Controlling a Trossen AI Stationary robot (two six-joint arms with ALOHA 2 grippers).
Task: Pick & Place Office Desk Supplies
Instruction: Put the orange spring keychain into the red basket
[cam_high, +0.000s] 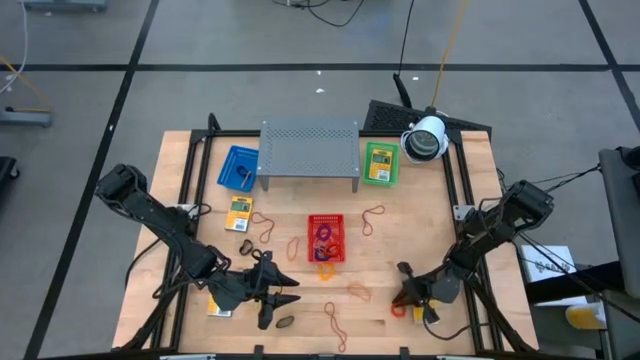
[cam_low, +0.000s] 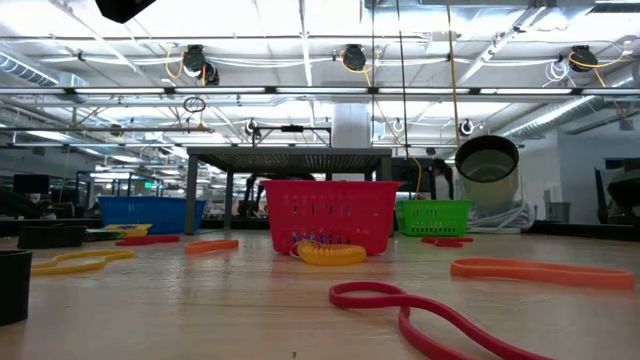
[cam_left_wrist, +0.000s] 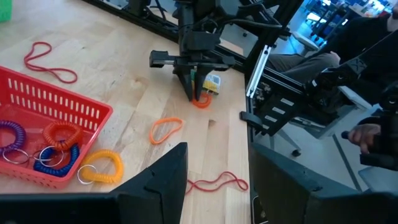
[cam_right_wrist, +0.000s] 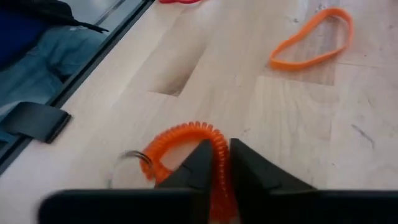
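Note:
My right gripper (cam_high: 404, 300) is low over the table's near right part, shut on an orange coiled band (cam_right_wrist: 186, 140) with a metal ring (cam_right_wrist: 127, 158). A yellow-and-green packet (cam_left_wrist: 212, 83) lies just to the right of it. My left gripper (cam_high: 276, 291) is open over the near left part and touches nothing. Past its fingers lie an orange rubber band (cam_left_wrist: 165, 129) and a red one (cam_left_wrist: 217, 182). The red basket (cam_high: 326, 237) holds purple, orange and blue coiled bands; a yellow coil (cam_left_wrist: 99, 167) lies against its front. Another packet (cam_high: 239, 212) lies flat near the blue basket. My right gripper pinches the orange coiled band between its two fingers on the near arc of the coil (cam_right_wrist: 217, 152). The fingers come from above, slanting down. The far arc of the coil and its metal ring lie on the table.
A grey perforated rack (cam_high: 310, 150) stands at the far middle, with a blue basket (cam_high: 238, 167) to its left and a green basket (cam_high: 379, 162) to its right. More loose bands (cam_high: 373, 218) are scattered over the wood. A person's hand (cam_left_wrist: 359, 133) shows beyond the table's right edge.

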